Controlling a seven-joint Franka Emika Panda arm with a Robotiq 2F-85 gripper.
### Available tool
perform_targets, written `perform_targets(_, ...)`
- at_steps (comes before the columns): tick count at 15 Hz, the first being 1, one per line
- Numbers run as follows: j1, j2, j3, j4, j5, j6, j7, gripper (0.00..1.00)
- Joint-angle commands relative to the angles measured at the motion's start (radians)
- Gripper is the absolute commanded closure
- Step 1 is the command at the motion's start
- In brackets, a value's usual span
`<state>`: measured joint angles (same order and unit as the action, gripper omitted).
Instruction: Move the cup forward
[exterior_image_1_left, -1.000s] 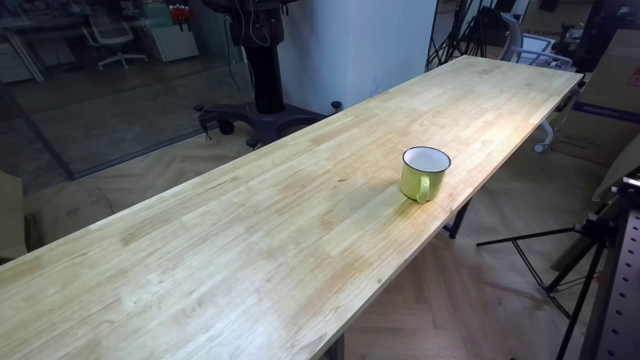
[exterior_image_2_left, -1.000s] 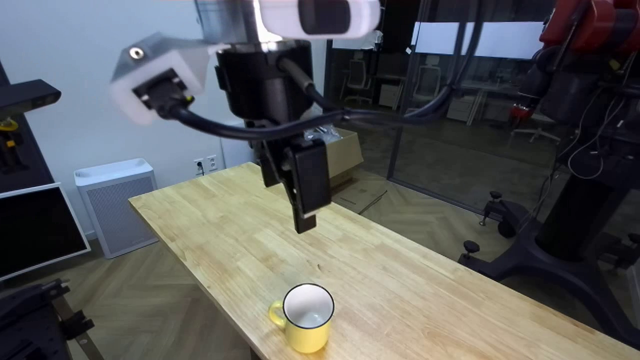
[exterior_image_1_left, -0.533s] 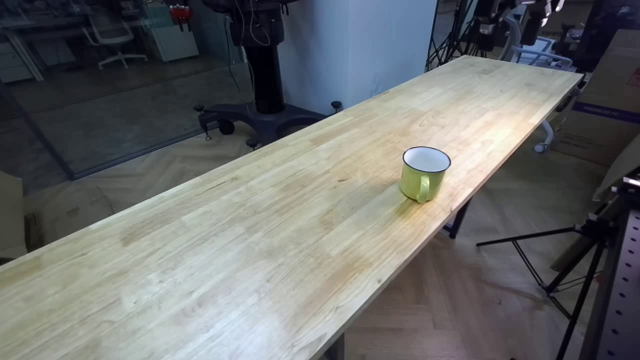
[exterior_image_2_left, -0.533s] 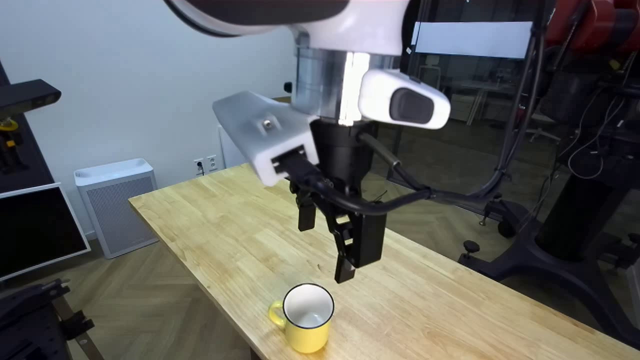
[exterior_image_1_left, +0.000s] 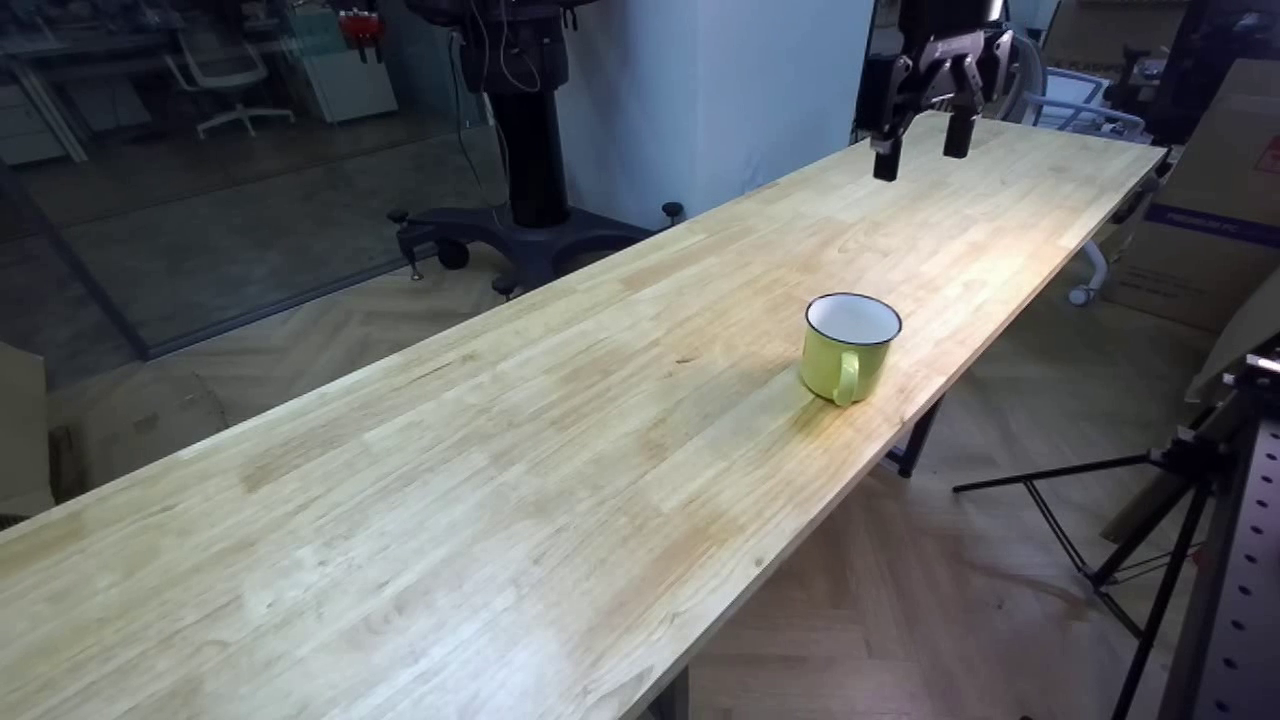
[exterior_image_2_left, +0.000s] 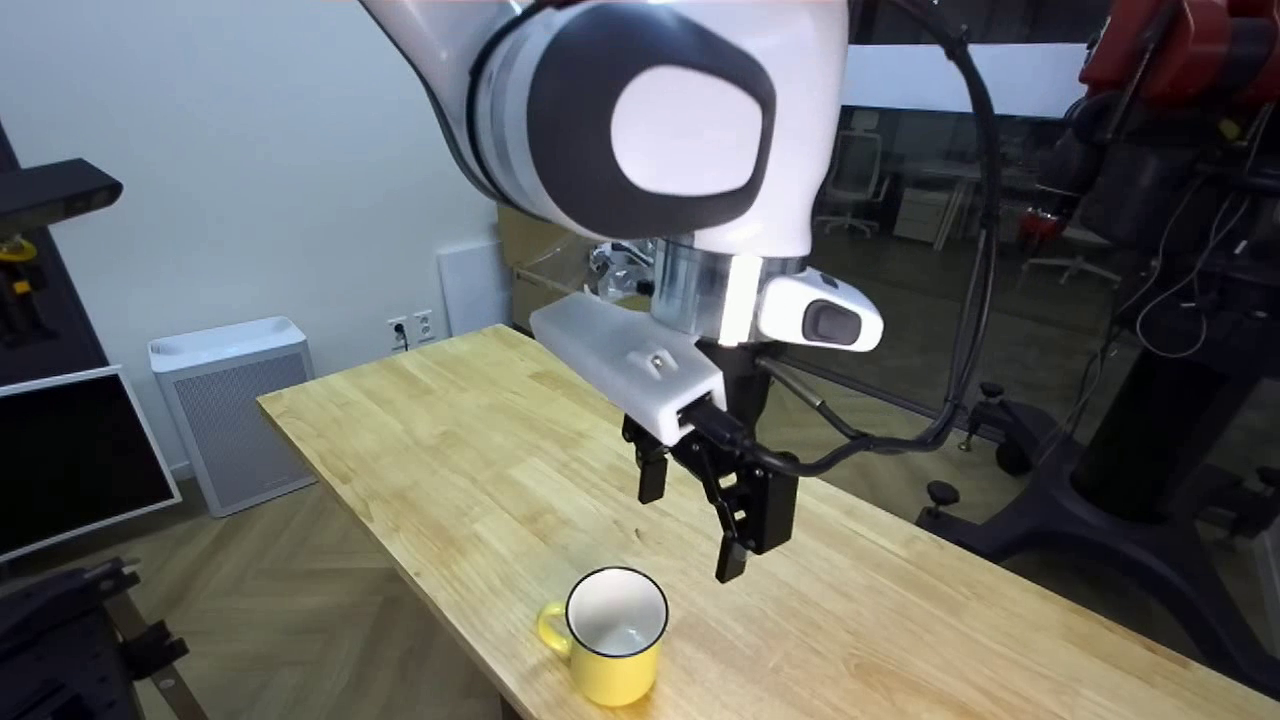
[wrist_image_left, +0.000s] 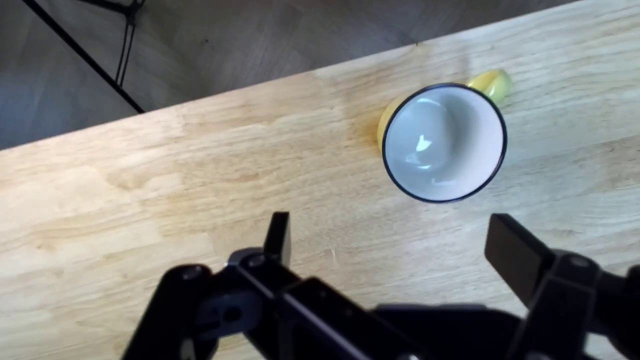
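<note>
Up over the long wooden bench (exterior_image_1_left: 560, 430), the black hand (exterior_image_2_left: 691, 523) hangs with its fingers (wrist_image_left: 517, 255) pointing down. They are spread wide apart, and the hand has hold of nothing. In the wrist view, the wood of the bench shows in the gap between them.

The little cup (exterior_image_2_left: 617, 640) stands upright on the bench, close to one long edge. It is yellow-green outside and white inside, with a thin dark ring around the top. Its small handle (exterior_image_1_left: 847, 378) sticks out at a slant toward that same edge. The cup and the hand are apart. In the wrist view, the cup shows just past the tips of the fingers, nearer to the one on the right of that view.

In an exterior view, a big white arm (exterior_image_2_left: 690, 130) with dark patches holds up the hand, and a black cord (exterior_image_2_left: 985, 200) loops down beside it. A white box (exterior_image_2_left: 238, 415) stands on the floor (exterior_image_2_left: 310, 580) near one end of the bench.
</note>
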<state>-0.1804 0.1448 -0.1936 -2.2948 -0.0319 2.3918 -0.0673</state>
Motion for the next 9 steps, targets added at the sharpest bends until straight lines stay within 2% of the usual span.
perform_targets(1, 0.017, 0.08, 0.011, 0.001, -0.036, 0.176, 0.064, 0.0)
perform_targets(3, 0.008, 0.095, 0.025, -0.013, 0.032, 0.257, 0.051, 0.0)
perform_targets(4, 0.009, 0.09, 0.02, -0.007, 0.006, 0.209, 0.027, 0.0)
perform_targets(6, 0.009, 0.109, 0.022, -0.008, 0.021, 0.246, 0.028, 0.0)
perform_targets(9, 0.011, 0.11, 0.021, -0.014, 0.02, 0.242, 0.03, 0.0)
